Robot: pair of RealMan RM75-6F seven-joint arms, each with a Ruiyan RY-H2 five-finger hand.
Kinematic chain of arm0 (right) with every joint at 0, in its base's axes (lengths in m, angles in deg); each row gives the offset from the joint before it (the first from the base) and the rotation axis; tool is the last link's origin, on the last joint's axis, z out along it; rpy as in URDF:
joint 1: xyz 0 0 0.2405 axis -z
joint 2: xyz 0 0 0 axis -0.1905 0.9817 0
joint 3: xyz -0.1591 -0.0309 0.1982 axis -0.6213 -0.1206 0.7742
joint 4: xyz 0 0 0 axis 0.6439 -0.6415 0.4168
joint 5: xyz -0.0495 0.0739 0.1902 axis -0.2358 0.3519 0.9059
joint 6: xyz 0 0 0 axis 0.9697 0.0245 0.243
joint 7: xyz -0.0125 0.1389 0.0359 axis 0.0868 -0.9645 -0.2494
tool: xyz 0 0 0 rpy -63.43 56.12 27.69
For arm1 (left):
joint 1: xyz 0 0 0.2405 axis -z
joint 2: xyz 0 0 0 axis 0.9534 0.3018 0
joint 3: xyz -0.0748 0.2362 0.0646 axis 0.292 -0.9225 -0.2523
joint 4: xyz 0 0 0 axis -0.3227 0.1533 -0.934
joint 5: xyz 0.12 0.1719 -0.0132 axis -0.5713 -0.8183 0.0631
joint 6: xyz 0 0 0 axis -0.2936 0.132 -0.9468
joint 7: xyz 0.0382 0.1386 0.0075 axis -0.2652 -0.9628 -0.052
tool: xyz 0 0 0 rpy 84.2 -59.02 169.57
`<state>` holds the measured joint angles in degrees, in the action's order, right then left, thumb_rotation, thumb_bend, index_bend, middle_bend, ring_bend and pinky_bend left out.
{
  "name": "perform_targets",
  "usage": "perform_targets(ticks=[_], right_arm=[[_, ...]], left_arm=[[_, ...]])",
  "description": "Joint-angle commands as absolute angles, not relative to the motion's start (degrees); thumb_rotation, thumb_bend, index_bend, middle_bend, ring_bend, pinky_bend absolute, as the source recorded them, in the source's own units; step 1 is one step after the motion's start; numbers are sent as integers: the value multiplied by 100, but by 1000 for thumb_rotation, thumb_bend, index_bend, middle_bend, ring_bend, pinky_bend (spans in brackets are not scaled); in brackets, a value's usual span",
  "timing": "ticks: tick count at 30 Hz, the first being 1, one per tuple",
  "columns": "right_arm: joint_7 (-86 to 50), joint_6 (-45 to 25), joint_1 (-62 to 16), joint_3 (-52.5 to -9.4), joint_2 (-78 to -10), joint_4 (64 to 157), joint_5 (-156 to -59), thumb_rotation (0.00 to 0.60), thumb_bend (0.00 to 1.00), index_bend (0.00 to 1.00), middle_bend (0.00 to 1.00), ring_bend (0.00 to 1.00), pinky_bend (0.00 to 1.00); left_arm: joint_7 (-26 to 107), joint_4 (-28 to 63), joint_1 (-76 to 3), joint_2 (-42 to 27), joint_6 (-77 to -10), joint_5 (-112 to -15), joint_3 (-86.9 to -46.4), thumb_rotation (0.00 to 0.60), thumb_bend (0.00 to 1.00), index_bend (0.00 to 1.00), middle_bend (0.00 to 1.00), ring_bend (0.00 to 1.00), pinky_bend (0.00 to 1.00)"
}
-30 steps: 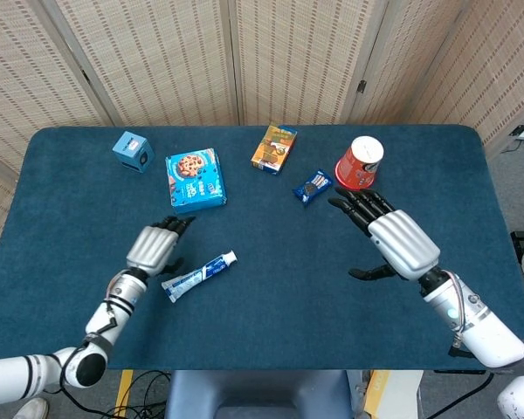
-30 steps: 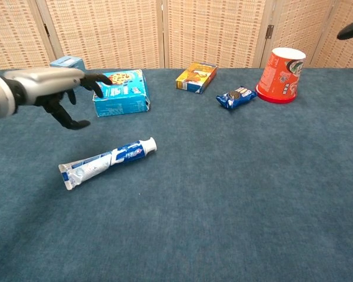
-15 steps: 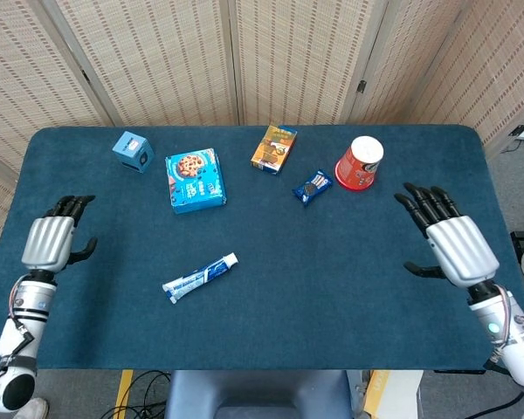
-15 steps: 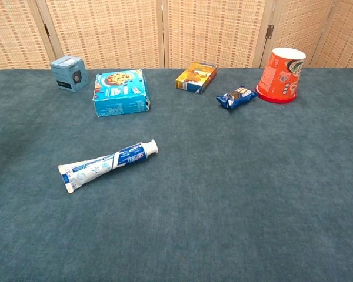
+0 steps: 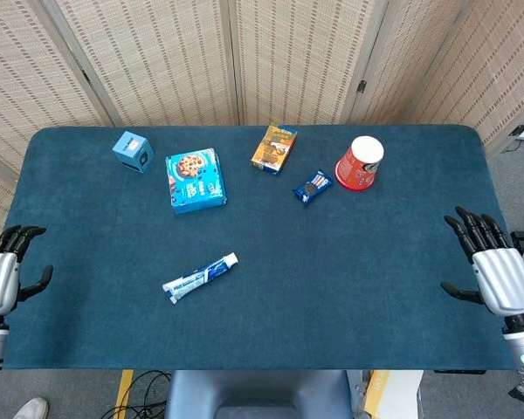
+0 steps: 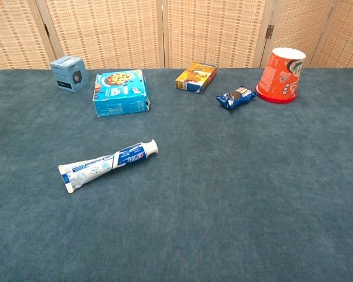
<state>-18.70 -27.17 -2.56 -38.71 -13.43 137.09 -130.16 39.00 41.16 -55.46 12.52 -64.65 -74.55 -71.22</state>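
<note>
A toothpaste tube (image 5: 200,276) (image 6: 107,164) lies on the blue table (image 5: 332,279), cap pointing right. My left hand (image 5: 2,278) hangs open over the table's left edge, holding nothing, far from the tube. Over the right edge my right hand (image 5: 496,274) is also open and empty, fingers spread. Neither hand shows in the chest view.
Along the back stand a small blue box (image 5: 132,150) (image 6: 69,73), a blue cookie box (image 5: 195,180) (image 6: 121,92), an orange box (image 5: 274,148) (image 6: 196,77), a dark snack packet (image 5: 313,186) (image 6: 236,97) and an upturned red cup (image 5: 360,163) (image 6: 281,75).
Both hands have drawn back outward: the left from beside the toothpaste to over the left edge, the right from near the cup to over the right edge. The objects have not moved.
</note>
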Motion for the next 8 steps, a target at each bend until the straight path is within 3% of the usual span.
perform_targets(ticks=[1, 8], right_arm=[[-2018, -2758, -134, -3956, -1443, 13598, -13090, 600, 86, 0, 0, 0, 0], [-2118, -2802, 1, -3985, -1574, 13472, -13126, 600, 86, 0, 0, 0, 0]], left_arm=[[4039, 4170, -5743, 1229, -6662, -7678, -7210, 600, 391, 257, 251, 169, 317], [3764, 4260, -5957, 1219, -6813, -7930, -7266, 600, 391, 259, 256, 169, 317]])
